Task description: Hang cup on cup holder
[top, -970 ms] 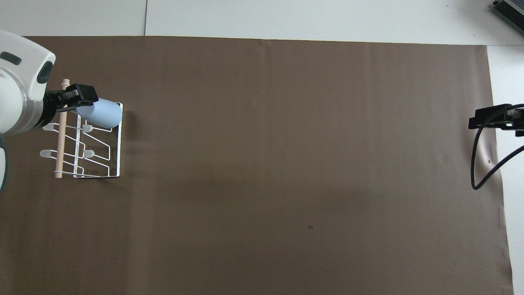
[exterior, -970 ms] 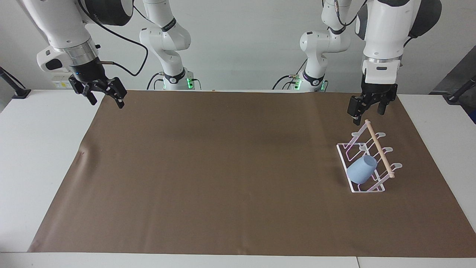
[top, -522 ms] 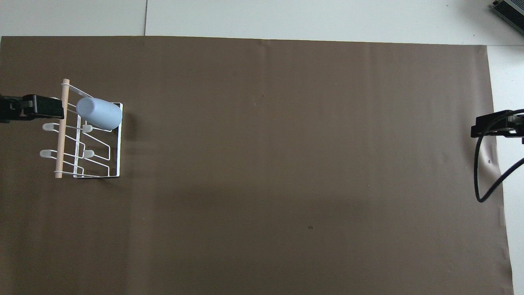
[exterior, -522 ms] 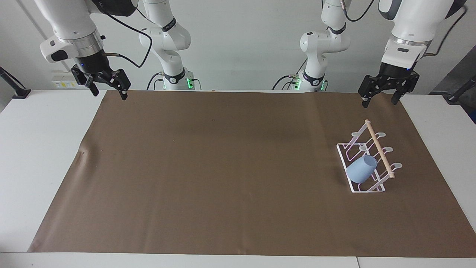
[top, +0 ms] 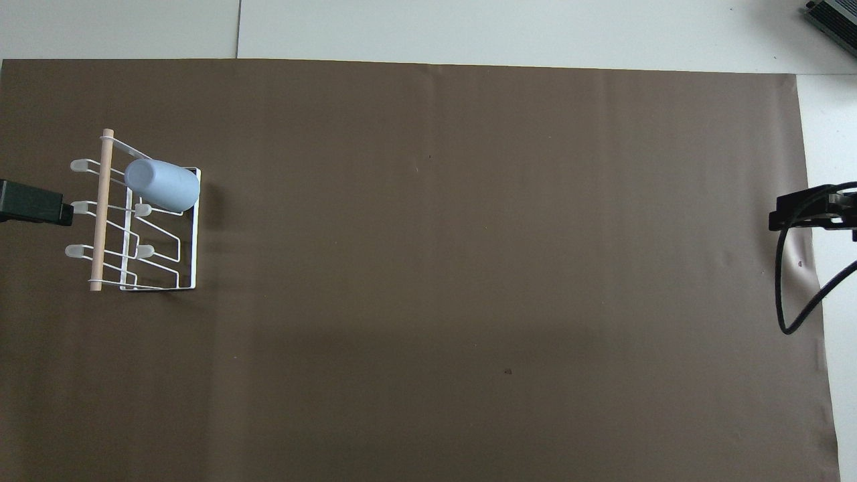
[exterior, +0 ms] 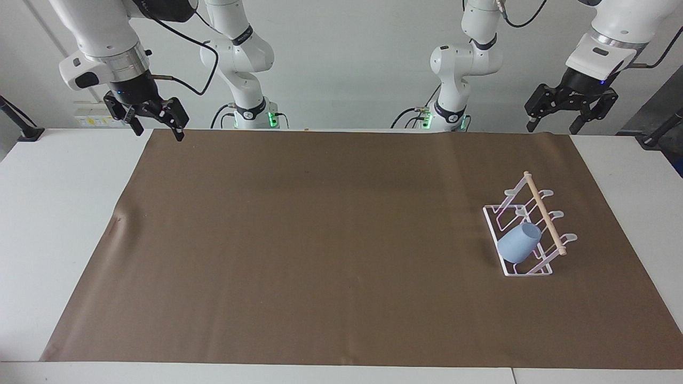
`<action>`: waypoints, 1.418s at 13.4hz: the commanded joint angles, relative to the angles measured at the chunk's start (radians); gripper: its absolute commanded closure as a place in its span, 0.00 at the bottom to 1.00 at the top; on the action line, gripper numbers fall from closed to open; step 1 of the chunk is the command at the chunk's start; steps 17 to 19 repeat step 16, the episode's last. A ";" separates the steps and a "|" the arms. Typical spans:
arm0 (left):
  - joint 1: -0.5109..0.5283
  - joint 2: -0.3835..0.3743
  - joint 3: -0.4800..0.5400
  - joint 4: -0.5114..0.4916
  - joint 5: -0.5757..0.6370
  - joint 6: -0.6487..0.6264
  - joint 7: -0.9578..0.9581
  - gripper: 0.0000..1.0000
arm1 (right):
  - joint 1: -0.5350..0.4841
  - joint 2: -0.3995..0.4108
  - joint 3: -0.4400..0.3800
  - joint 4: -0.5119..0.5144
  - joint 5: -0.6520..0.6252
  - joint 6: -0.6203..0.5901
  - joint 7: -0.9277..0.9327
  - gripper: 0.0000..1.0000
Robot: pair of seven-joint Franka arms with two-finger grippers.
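The right end effector point(exterior: 155, 118) waits, fingers apart and empty, above the table point(exterior: 64, 224) edge at its own end. The cup point(exterior: 519, 242) sits tilted on a prong of the cup holder point(exterior: 528, 229), the one farthest from the robots. The left end effector point(exterior: 571, 109), fingers apart and empty, hangs high; it should retreat clear of the rack without brushing it.

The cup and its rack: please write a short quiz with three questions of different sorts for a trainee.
1. True or false: the cup hangs on the rack.
2. Which gripper is raised over the table edge nearest the rack: A left gripper, B right gripper?
3. Fill in: the cup sits on the prong ______ from the robots.

Key: 1 true; 2 A; 3 farthest.
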 commanded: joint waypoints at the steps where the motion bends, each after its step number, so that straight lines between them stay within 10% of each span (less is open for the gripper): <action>1: -0.022 0.012 0.021 0.039 -0.010 -0.065 0.021 0.00 | -0.007 -0.021 0.006 -0.010 -0.007 -0.015 0.013 0.00; 19: -0.062 -0.008 0.064 0.019 0.022 -0.084 0.003 0.00 | 0.007 -0.035 0.015 -0.013 0.010 -0.067 0.021 0.00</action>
